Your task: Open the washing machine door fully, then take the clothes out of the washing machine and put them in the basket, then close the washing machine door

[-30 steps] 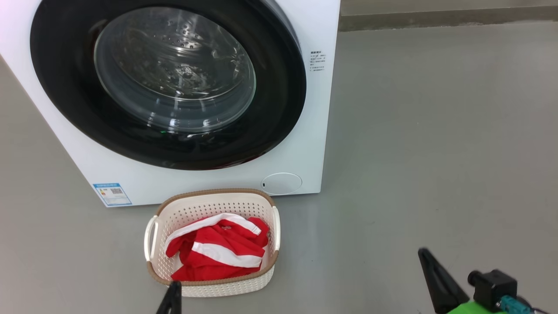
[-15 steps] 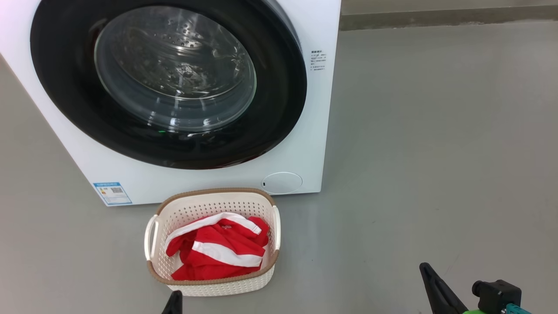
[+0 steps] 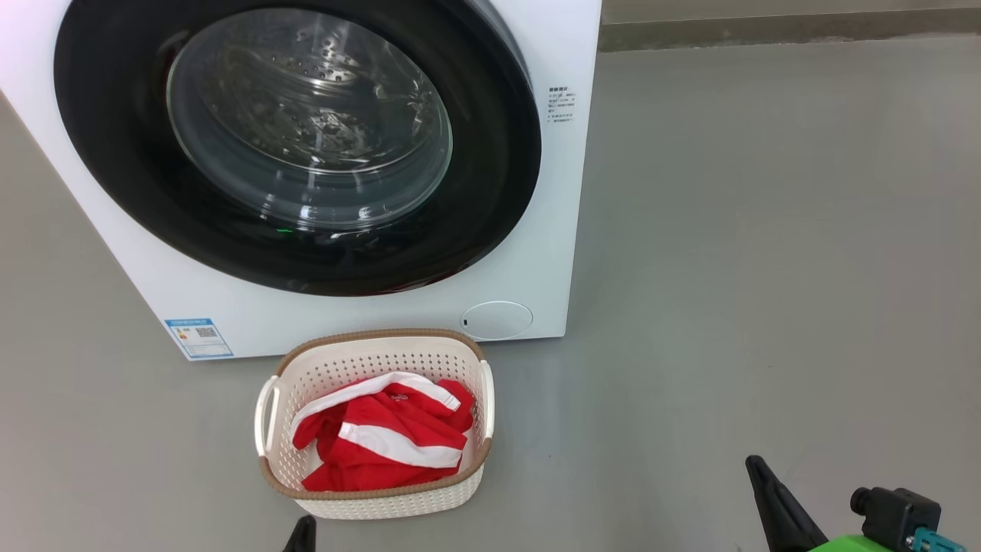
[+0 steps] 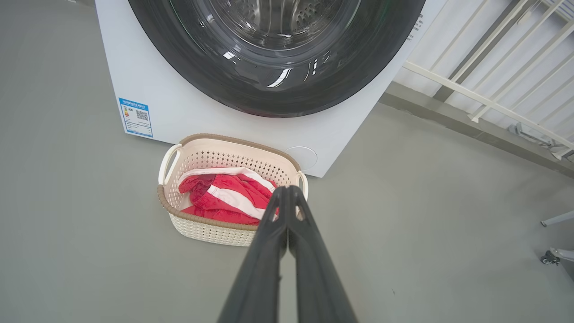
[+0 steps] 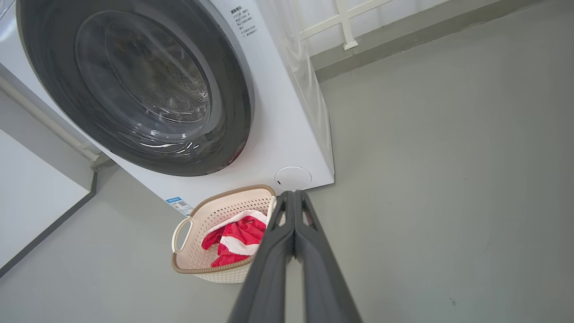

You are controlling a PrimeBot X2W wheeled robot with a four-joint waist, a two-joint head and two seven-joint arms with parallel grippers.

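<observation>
The white washing machine (image 3: 552,230) stands ahead with its black-rimmed round door (image 3: 299,146) shut flat against the front; steel drum shows through the glass. On the floor before it sits the cream basket (image 3: 375,498) holding red clothes (image 3: 383,445) with white stripes. My left gripper (image 4: 287,190) is shut and empty, held back from the basket's near left corner; its tip (image 3: 301,533) pokes in at the head view's bottom edge. My right gripper (image 5: 293,194) is shut and empty too, off to the basket's right, its dark finger (image 3: 774,502) at the lower right.
Grey floor (image 3: 766,268) spreads to the right of the machine. A white railing (image 4: 489,103) and a low kerb run behind the machine. A wheeled stand foot (image 4: 556,255) sits at the far right of the left wrist view. A white panel (image 5: 31,206) stands left of the machine.
Both grippers have dropped lower in the head view, drawing back from the basket and machine. Basket, clothes and door have stayed put.
</observation>
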